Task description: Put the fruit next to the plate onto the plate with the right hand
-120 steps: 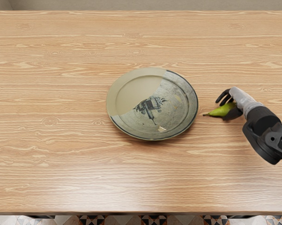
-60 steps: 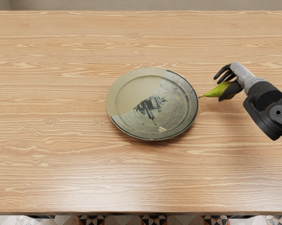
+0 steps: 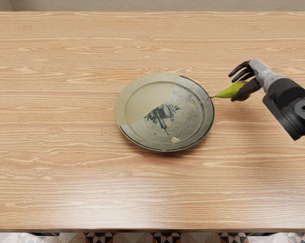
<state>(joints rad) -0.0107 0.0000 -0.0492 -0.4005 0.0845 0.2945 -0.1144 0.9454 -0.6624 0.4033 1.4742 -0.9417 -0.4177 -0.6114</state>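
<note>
A green pear [image 3: 230,91] hangs in the air just right of the plate, its stem pointing left toward the rim. My right hand [image 3: 243,81] is shut on the pear, dark fingers curled over its thick end, with the arm coming in from the right edge. The round grey plate [image 3: 137,101] with a dark print in its middle lies at the table's centre with nothing on it. The pear's stem tip reaches the plate's right rim in the picture. The left arm does not show.
The wooden table [image 3: 66,167] fills the view, with its front edge near the bottom and a patterned floor below it.
The right hand has lifted the pear off the table and carried it up and to the left, closer to the plate's right rim. The plate has not moved.
</note>
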